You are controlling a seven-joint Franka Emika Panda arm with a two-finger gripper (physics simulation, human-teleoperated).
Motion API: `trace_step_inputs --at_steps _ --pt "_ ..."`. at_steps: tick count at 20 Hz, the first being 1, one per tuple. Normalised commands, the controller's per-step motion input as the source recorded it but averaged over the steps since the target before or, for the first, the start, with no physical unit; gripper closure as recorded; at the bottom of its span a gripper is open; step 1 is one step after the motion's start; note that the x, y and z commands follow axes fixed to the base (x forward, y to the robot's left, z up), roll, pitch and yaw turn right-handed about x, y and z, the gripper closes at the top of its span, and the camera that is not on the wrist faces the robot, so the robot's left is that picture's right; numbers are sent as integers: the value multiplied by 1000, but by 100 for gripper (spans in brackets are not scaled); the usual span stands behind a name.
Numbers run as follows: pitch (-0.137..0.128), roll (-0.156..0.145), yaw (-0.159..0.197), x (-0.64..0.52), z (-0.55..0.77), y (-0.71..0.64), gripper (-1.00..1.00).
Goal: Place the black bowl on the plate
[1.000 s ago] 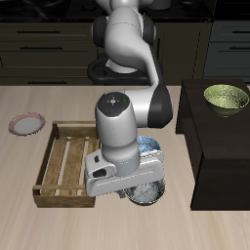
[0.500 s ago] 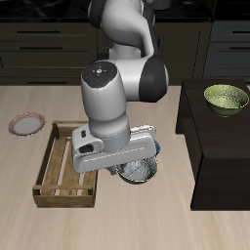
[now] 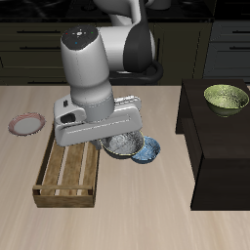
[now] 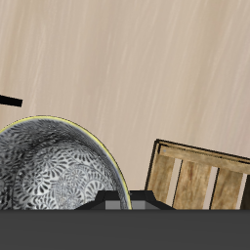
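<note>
My gripper [image 3: 118,144] is shut on the rim of the black bowl [image 3: 123,147] and holds it in the air, over the table beside the wooden crate's edge. The bowl's grey-white speckled inside fills much of the wrist view [image 4: 54,174], with the gripper [image 4: 117,204] at its rim. The plate [image 3: 26,124], pink-red rimmed with a pale centre, lies flat on the table beyond the crate, well apart from the bowl. The plate does not show in the wrist view.
A wooden slatted crate [image 3: 68,171] lies between the bowl and the plate; it also shows in the wrist view [image 4: 200,178]. A blue patterned bowl [image 3: 148,151] sits on the table beside the held bowl. A yellow-green bowl [image 3: 226,98] rests on a dark cabinet [image 3: 220,146].
The gripper has lifted the black bowl and carried it back from the front edge toward the crate and the plate's side. The blue bowl, once hidden behind the arm, now shows.
</note>
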Motion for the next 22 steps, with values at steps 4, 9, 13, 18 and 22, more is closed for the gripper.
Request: trace_step_inputs --at_steps 4,9,13,18,22 --pt "-32 17 33 -397 105 -156 100" --pt "-11 18 1 -289 48 -72 100" --pt "-16 2 -24 -224 27 -162 100" --pt "-13 -62 -88 -358 32 -421 100" --pt "-46 -128 -36 -444 79 -644 100"
